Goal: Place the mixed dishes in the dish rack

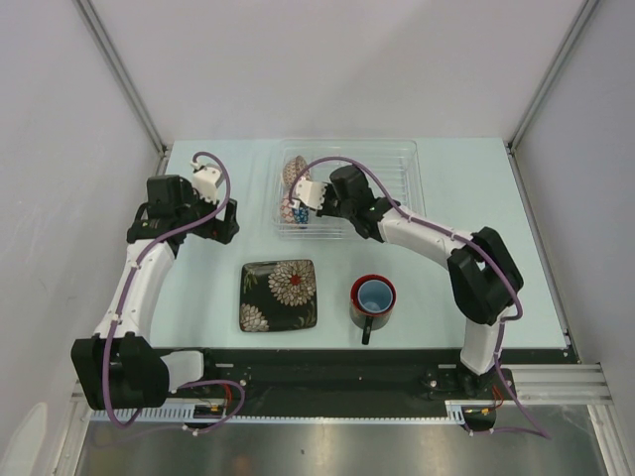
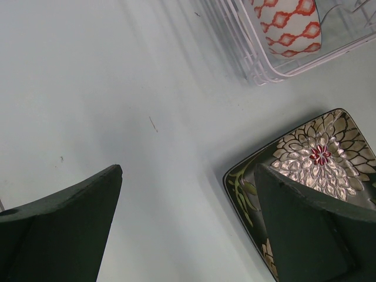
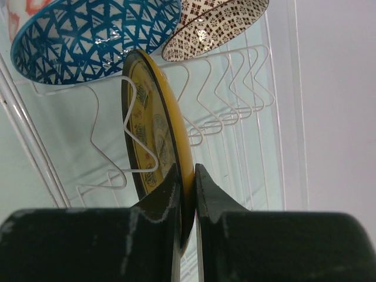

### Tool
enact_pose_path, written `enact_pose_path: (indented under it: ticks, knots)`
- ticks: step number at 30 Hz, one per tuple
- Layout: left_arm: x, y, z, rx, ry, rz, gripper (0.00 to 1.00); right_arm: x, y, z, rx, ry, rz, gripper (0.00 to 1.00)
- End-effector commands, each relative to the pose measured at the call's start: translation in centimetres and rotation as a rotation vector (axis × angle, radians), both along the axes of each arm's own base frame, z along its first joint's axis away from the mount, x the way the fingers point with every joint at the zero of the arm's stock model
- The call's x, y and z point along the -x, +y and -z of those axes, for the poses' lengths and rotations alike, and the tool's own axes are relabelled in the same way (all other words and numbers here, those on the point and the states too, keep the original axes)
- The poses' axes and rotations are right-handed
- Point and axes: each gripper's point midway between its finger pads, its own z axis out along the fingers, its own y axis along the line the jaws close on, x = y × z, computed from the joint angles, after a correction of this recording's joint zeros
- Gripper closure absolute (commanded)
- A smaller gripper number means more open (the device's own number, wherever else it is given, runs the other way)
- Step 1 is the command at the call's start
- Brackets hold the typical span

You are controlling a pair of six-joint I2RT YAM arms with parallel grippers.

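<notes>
The clear dish rack [image 1: 401, 151] stands at the back of the table. My right gripper [image 3: 188, 171] reaches into it, shut on the rim of a round yellow plate [image 3: 154, 126] that stands on edge between the wire ribs [image 3: 207, 88]. A blue-patterned bowl [image 3: 88, 32] and a brown-patterned bowl [image 3: 216, 22] lie in the rack just beyond. The square dark flowered plate [image 1: 278, 295] and the red mug [image 1: 373, 298] with a light-blue inside sit on the table in front of the rack. My left gripper [image 2: 188, 176] hovers open over bare table, left of the square plate [image 2: 314, 155].
A red-and-white patterned dish [image 2: 288, 22] rests in the rack's near left corner [image 2: 254, 66]. White walls enclose the table on three sides. The arm bases and a black rail run along the near edge [image 1: 317, 362].
</notes>
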Motion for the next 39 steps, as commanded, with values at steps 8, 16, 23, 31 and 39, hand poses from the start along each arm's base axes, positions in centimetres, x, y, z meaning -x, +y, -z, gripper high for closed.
enact_pose_path:
  ticks: [8, 16, 23, 31, 39]
  knots:
    - [-0.3, 0.1, -1.5, -0.008, -0.064, 0.010, 0.00, -1.4, 2.1, -1.5, -0.121, -0.049, 0.022, 1.00]
    - [-0.3, 0.1, -1.7, -0.011, -0.068, 0.010, 0.00, -1.4, 2.4, -1.0, -0.136, -0.043, 0.048, 0.75]
    - [-0.3, 0.2, -1.7, -0.015, -0.068, 0.012, 0.00, -1.2, 1.5, -1.9, -0.132, -0.042, 0.081, 0.45]
    - [-0.3, 0.1, -2.4, -0.013, -0.078, 0.013, 0.00, -0.1, 0.2, -6.8, -0.176, -0.120, 0.160, 0.00]
    - [-0.1, 1.2, -1.1, -0.103, -0.083, 0.027, 0.00, 5.0, -1.4, -14.9, -0.379, -0.113, 0.250, 0.00]
